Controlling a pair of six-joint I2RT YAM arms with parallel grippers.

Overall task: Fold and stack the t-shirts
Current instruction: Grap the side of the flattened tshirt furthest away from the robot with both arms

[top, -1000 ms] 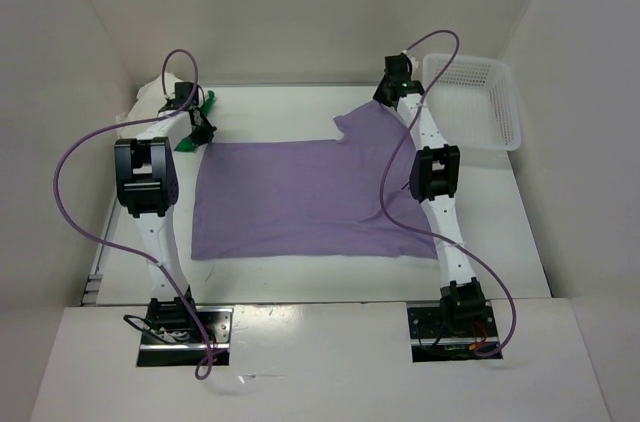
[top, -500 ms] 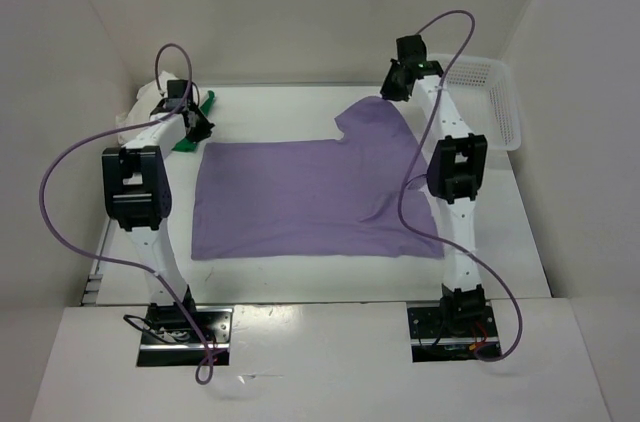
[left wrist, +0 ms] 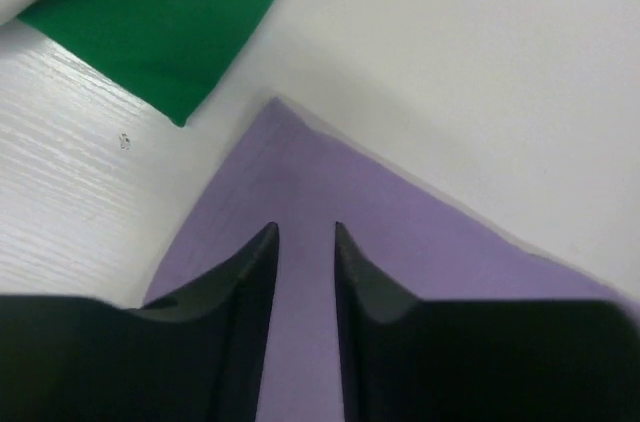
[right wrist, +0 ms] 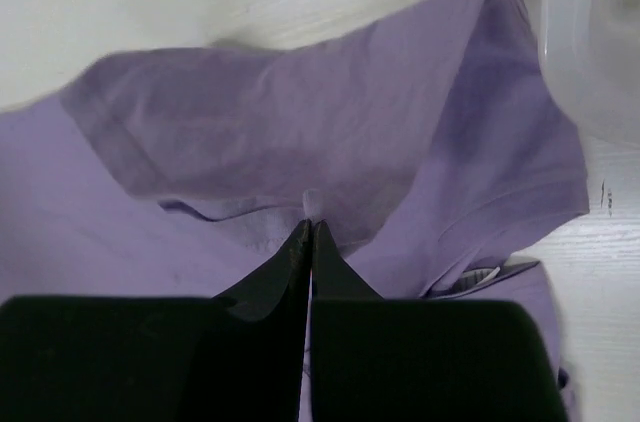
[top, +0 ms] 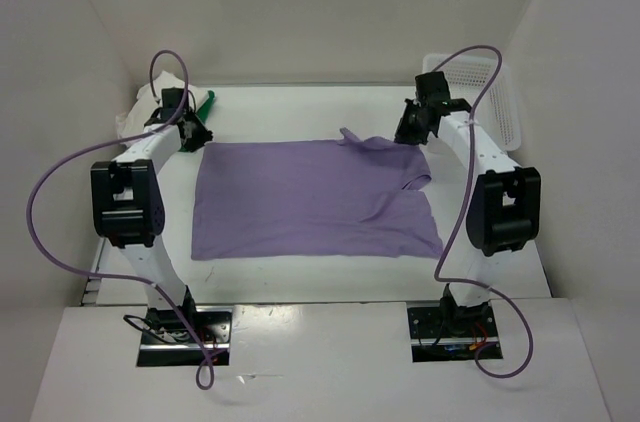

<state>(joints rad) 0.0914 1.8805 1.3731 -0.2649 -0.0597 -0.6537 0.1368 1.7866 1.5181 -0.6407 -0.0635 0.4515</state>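
The light purple t-shirt (top: 300, 197) lies spread flat mid-table. My left gripper (top: 193, 134) hovers over its far-left corner; in the left wrist view the jaws (left wrist: 305, 232) stand slightly open, with flat purple cloth (left wrist: 400, 232) showing through the gap. My right gripper (top: 408, 128) is shut on a pinch of the purple shirt's far-right sleeve (right wrist: 300, 122), its fingertips (right wrist: 312, 224) pressed together on the fabric. The folded green t-shirt (top: 205, 102) (left wrist: 180, 12) and the white t-shirt (top: 140, 107) lie at the far left.
A white lattice basket (top: 495, 102) (right wrist: 590, 42) stands at the far right, close beside my right gripper. White walls enclose the table on three sides. Purple cables loop off both arms.
My left gripper has opened and released the shirt's far-left corner. My right gripper has moved right and toward the near edge with the sleeve, which is now lifted higher over the shirt.
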